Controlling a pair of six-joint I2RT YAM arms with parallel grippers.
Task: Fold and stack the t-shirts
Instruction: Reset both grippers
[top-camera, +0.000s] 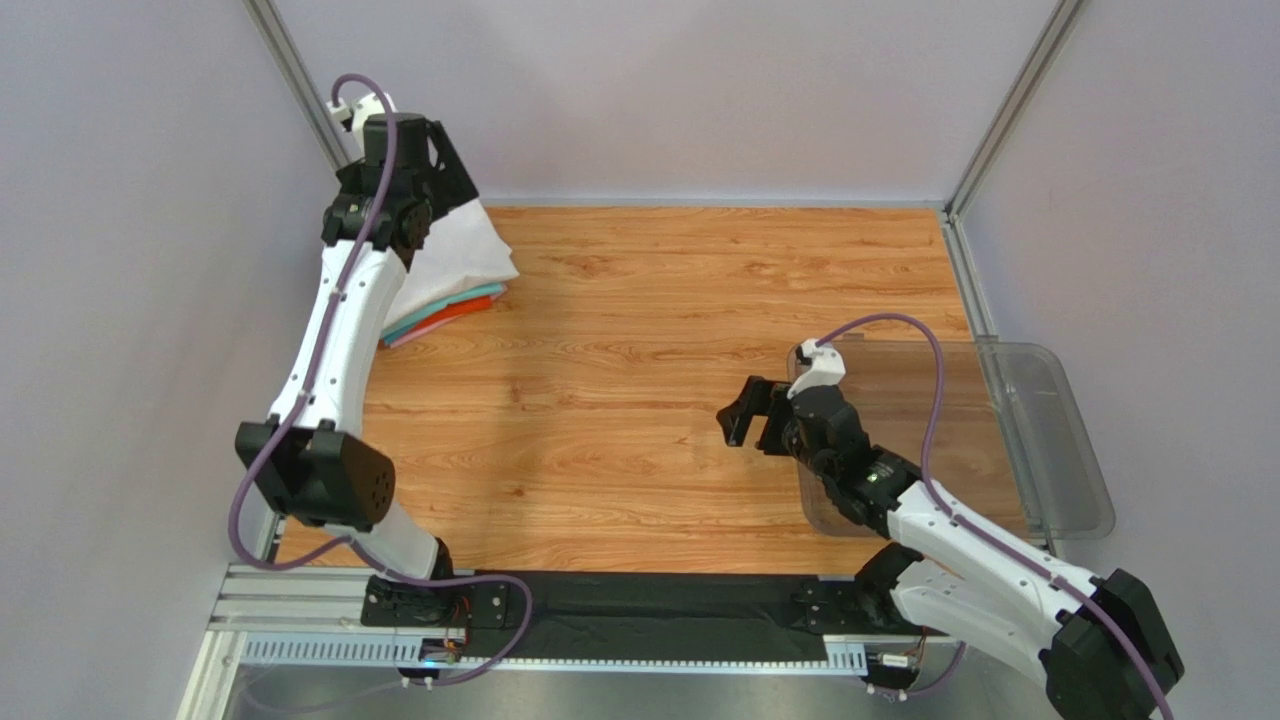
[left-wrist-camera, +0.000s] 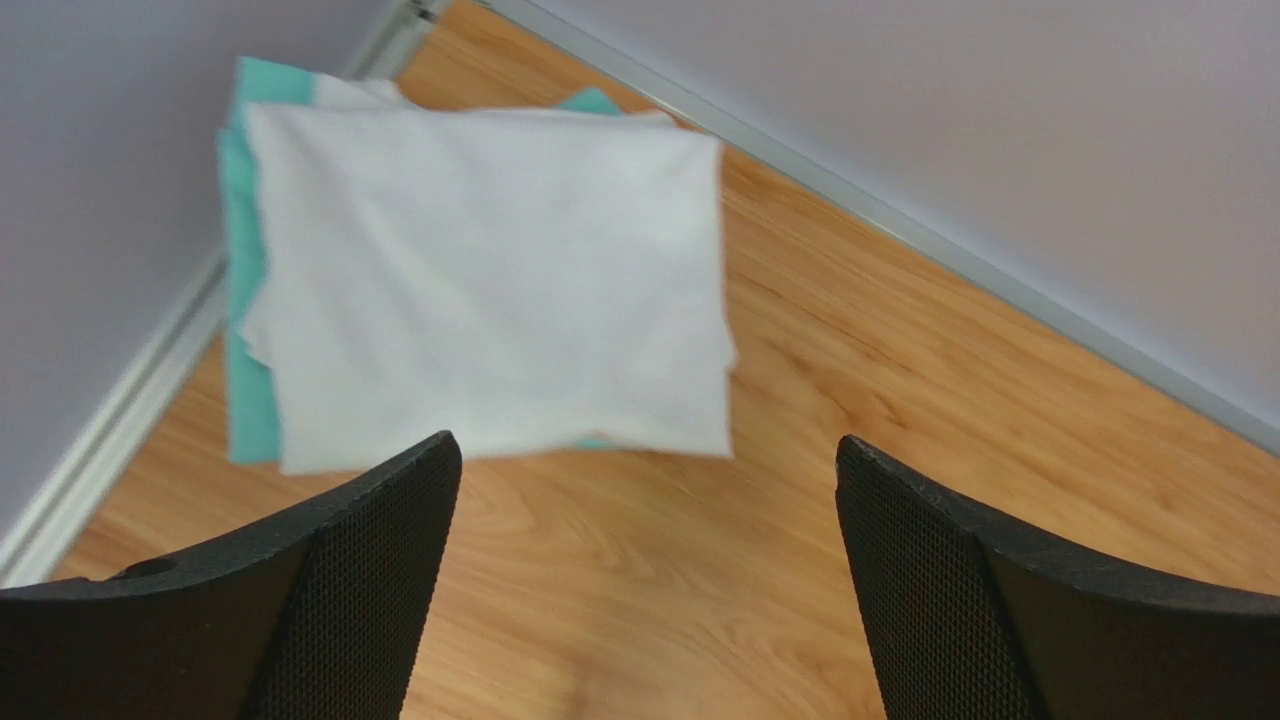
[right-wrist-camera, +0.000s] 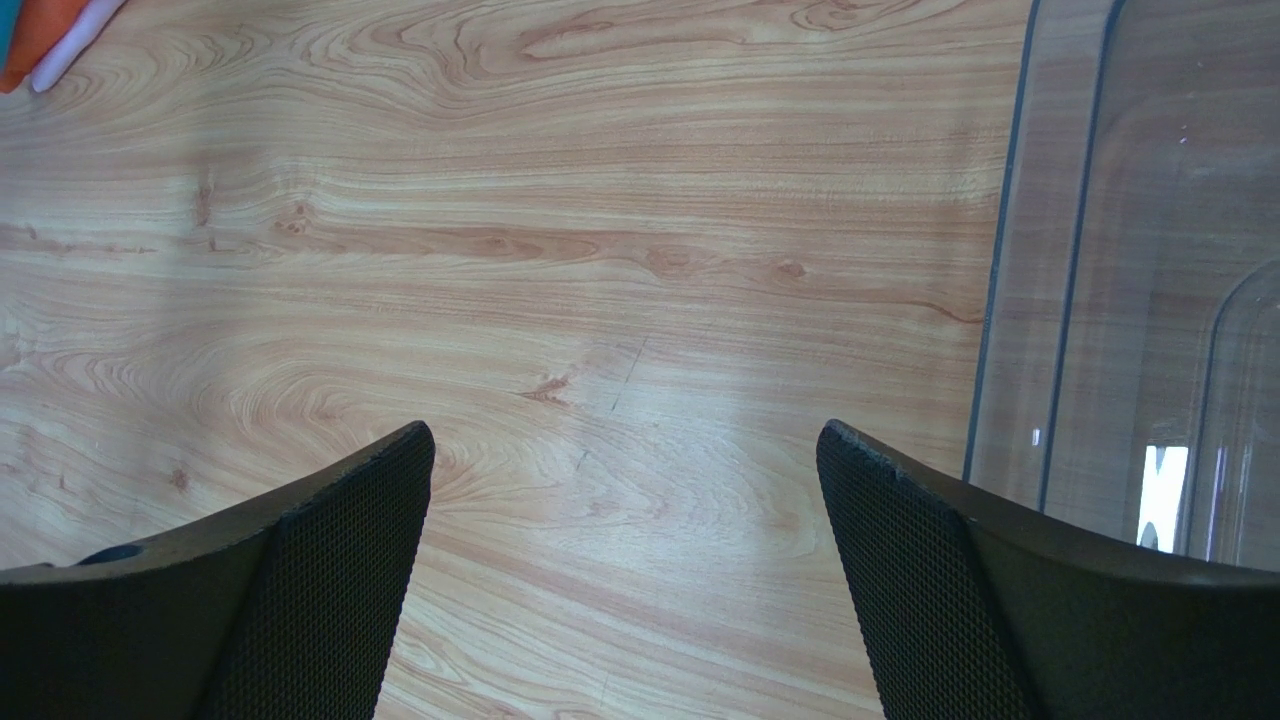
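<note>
The t-shirts lie in a neat pile in the far left corner of the wooden table (top-camera: 676, 300), close against the rail at the foot of the wall. The white t-shirt (left-wrist-camera: 489, 285) is on top, folded into a flat rectangle. The teal t-shirt (left-wrist-camera: 248, 315) shows beneath it along one side and at a far corner. From above, an edge of the orange-red t-shirt (top-camera: 466, 311) peeks out lower in the pile, with a thin strip of the pink t-shirt (top-camera: 403, 339) at the very bottom.

The left gripper (left-wrist-camera: 643, 480) hovers above the table just beside the pile. Its two fingers are spread wide with nothing between them, and bare wood shows in the gap. The right gripper (right-wrist-camera: 624, 450) hangs over the middle right of the table, well apart from the pile. It is likewise wide open and holds nothing. Just beside it, on the right side of the table, sits the clear plastic bin (top-camera: 1059, 450), whose rim shows at the right of the right wrist view.
</note>
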